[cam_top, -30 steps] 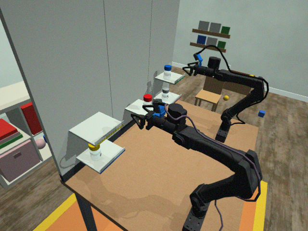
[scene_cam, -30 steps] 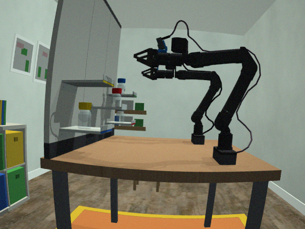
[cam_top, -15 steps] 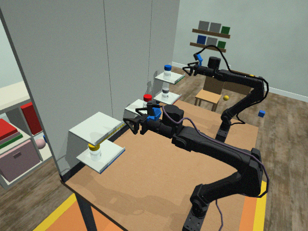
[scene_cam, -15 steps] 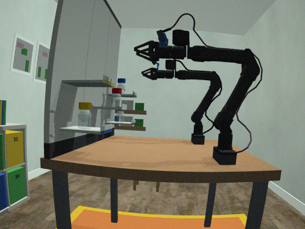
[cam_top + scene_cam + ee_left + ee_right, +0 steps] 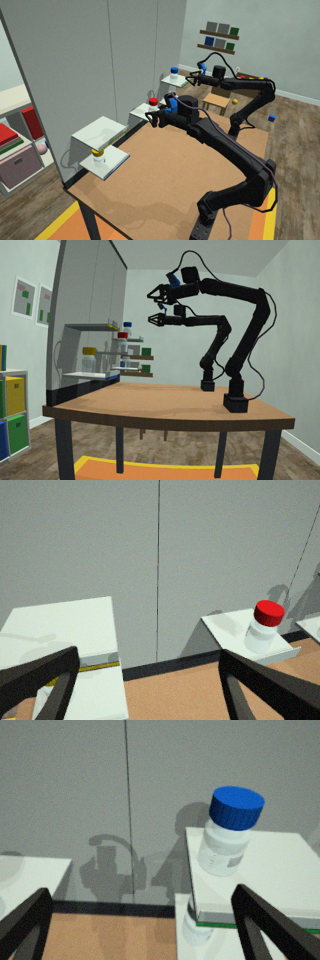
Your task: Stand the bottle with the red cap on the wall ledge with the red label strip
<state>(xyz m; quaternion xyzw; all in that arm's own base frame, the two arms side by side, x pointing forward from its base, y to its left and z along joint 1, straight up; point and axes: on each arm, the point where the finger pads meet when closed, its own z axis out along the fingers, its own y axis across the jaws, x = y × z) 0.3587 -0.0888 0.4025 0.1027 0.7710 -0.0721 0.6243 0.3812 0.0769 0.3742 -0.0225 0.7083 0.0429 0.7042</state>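
The red-capped bottle (image 5: 153, 104) stands upright on a plain white wall ledge (image 5: 139, 111). It also shows in the left wrist view (image 5: 264, 626) and in the exterior view (image 5: 122, 341). My left gripper (image 5: 150, 117) is open and empty, a short way in front of this bottle and to its left. The ledge with the red strip sits low on the wall, and the left arm mostly hides it in the top view. My right gripper (image 5: 190, 79) is open and empty, in front of the blue-capped bottle (image 5: 174, 73) on the green-strip ledge (image 5: 250, 880).
A yellow-capped bottle (image 5: 98, 156) stands on the blue-strip ledge (image 5: 105, 162), under the bare yellow-strip ledge (image 5: 99, 131). Another bottle (image 5: 194, 930) shows partly below the green-strip ledge. The grey wall panel (image 5: 90, 51) runs along the table's edge.
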